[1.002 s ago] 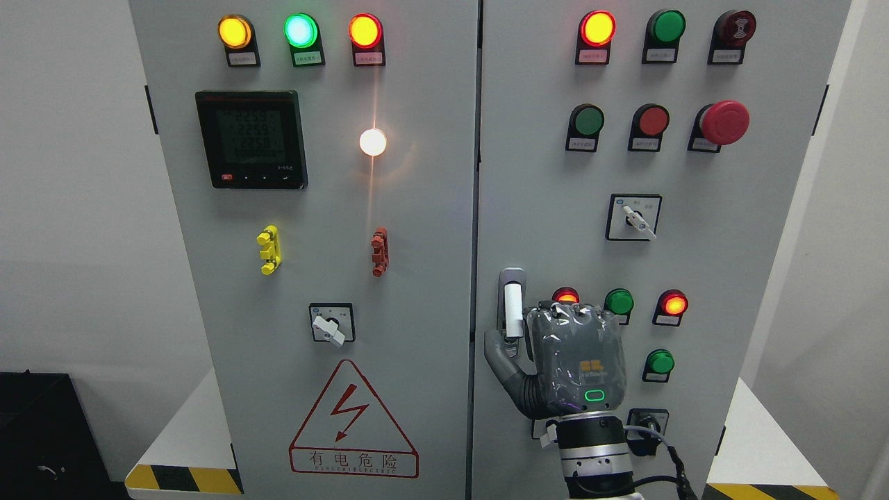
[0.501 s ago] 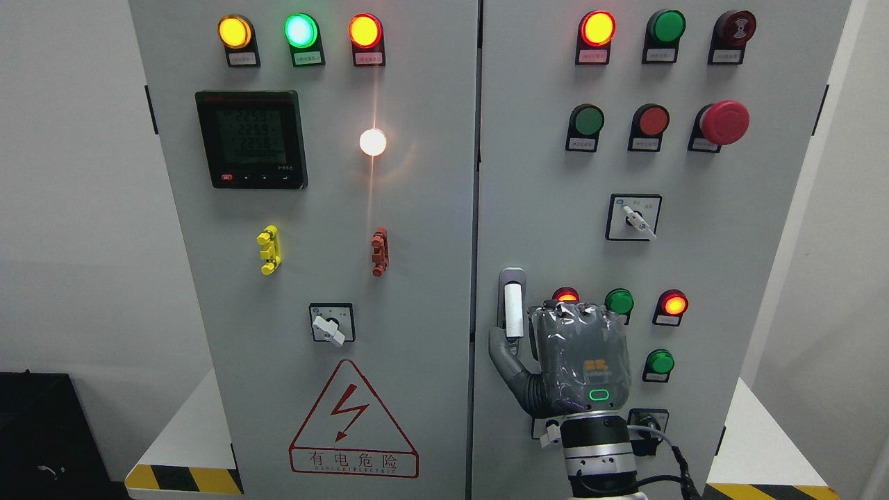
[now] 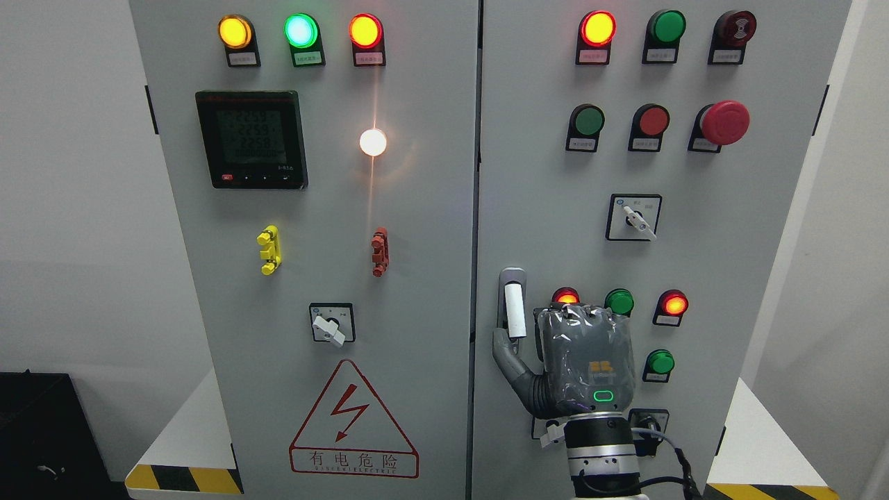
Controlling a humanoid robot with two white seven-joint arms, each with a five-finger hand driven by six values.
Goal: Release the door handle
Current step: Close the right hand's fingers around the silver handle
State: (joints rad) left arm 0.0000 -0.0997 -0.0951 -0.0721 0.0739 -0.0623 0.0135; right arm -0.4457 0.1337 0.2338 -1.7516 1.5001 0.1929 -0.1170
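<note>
Right hand (image 3: 580,361) beside door handle (image 3: 514,310), unclear whether its fingers are free of it.

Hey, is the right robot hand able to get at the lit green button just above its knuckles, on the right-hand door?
Probably yes. The right robot hand sits just below the green button, beside the door handle, and nothing lies between them. Whether its fingers are free of the handle cannot be told.

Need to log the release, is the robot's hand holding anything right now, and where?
Nothing held: the right hand sits beside the door handle, though whether its fingers are fully free of it cannot be told.
</note>
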